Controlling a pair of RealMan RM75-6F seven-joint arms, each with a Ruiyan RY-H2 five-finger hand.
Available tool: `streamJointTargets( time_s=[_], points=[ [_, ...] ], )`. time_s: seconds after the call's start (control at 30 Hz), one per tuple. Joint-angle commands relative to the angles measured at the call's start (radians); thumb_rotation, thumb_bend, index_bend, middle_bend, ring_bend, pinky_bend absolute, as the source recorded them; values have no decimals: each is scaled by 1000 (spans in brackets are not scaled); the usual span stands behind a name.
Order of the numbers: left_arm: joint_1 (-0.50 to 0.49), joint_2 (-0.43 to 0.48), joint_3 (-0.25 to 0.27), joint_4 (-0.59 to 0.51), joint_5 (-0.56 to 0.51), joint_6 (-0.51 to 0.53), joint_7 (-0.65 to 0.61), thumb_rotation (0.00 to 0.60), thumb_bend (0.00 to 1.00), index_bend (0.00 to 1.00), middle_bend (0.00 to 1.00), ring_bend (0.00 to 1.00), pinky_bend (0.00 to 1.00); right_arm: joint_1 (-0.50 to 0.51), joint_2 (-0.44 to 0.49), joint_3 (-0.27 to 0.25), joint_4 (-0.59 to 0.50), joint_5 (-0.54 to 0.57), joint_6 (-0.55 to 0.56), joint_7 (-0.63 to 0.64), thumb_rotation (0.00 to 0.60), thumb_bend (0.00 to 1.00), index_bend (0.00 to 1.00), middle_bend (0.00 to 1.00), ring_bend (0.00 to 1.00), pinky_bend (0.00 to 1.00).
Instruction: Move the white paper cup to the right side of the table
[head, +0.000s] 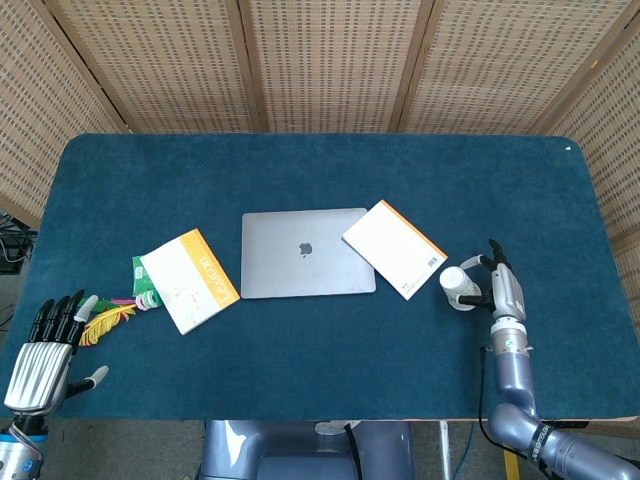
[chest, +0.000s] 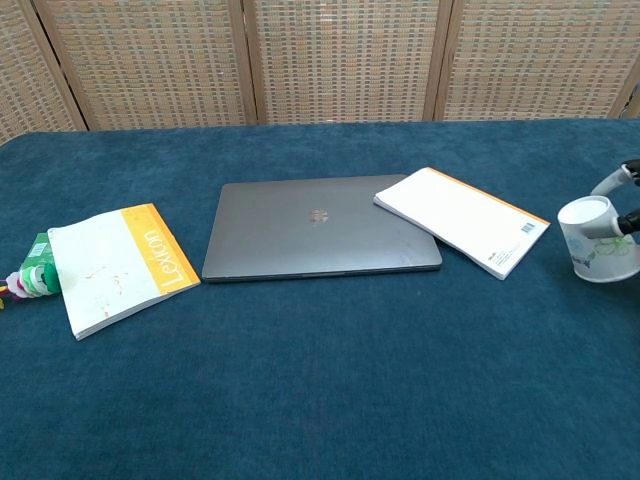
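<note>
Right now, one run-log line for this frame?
task: cup to right side | right hand: holds white paper cup, right of notebook | left hand: open, idle, near left edge | placement: unconfirmed

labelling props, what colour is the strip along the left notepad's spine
Orange, on the white Lexicon notepad; clearest in the chest view.

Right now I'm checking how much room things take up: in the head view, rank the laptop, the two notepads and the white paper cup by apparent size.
1. laptop, largest.
2. The two notepads, one left and one right, look about alike; unranked.
3. white paper cup, smallest, held by the right hand.
</note>
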Motion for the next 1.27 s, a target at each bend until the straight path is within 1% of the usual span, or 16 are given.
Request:
streamJointTargets(
  time_s=[0.03, 0.2, 0.3, 0.4, 0.47, 0.57, 0.63, 0.73, 0.83, 0.93, 1.03, 1.07, 1.17, 1.27],
  points=[
    [0, 0, 0, 0, 0, -1, 0, 600, 142, 0, 0, 0, 0, -3, 2, -5, 8, -1, 3, -3, 600, 308, 498, 0, 0, 0],
    [0, 0, -1, 0, 0, 0, -2, 600, 142, 0, 0, 0, 0, -18, 16, -15, 15, -6, 13, -9, 600, 319, 478, 0, 0, 0],
    [0, 1, 0, 0, 1, 1, -2, 600, 142, 0, 0, 0, 0, -30, 28, -23, 12, -13, 17, -5, 600, 321, 447, 0, 0, 0],
    [1, 3, -1, -2, 2, 3, -4, 600, 142, 0, 0, 0, 0, -44, 41, -40, 7, -27, 22, -10, 600, 322, 351, 0, 0, 0],
    [2, 3, -1, -3, 3, 7, -6, 600, 142, 0, 0, 0, 0, -53, 53, -51, -3, -36, 18, -8, 600, 322, 255, 0, 0, 0],
    [3, 5, -2, -3, 3, 9, -9, 600, 142, 0, 0, 0, 0, -73, 81, -67, -34, -67, 23, 8, 600, 322, 176, 0, 0, 0],
    [3, 6, -4, -4, 1, 10, -11, 600, 142, 0, 0, 0, 0, -93, 106, -84, -70, -115, 41, 24, 600, 322, 153, 0, 0, 0],
    [4, 9, -6, -4, 0, 14, -16, 600, 143, 0, 0, 0, 0, -126, 146, -106, -136, -213, 99, 55, 600, 318, 137, 0, 0, 0],
    [5, 13, -12, -4, -9, 17, -26, 600, 142, 0, 0, 0, 0, -171, 192, -154, -207, -363, 192, 74, 600, 306, 133, 0, 0, 0],
    [5, 16, -18, -3, -16, 20, -36, 600, 142, 0, 0, 0, 0, -200, 215, -205, -228, -486, 266, 50, 600, 294, 131, 0, 0, 0],
    [6, 19, -23, 0, -24, 22, -47, 600, 142, 0, 0, 0, 0, -231, 220, -263, -227, -619, 359, -15, 600, 284, 127, 0, 0, 0],
    [7, 23, -27, 1, -31, 23, -55, 600, 142, 0, 0, 0, 0, -247, 216, -293, -209, -699, 419, -83, 600, 277, 124, 0, 0, 0],
    [9, 27, -29, 3, -32, 28, -65, 600, 142, 0, 0, 0, 0, -269, 196, -315, -161, -768, 490, -183, 600, 260, 106, 0, 0, 0],
    [10, 29, -30, 3, -33, 29, -68, 600, 142, 0, 0, 0, 0, -283, 193, -329, -138, -803, 522, -267, 600, 249, 67, 0, 0, 0]
  ],
)
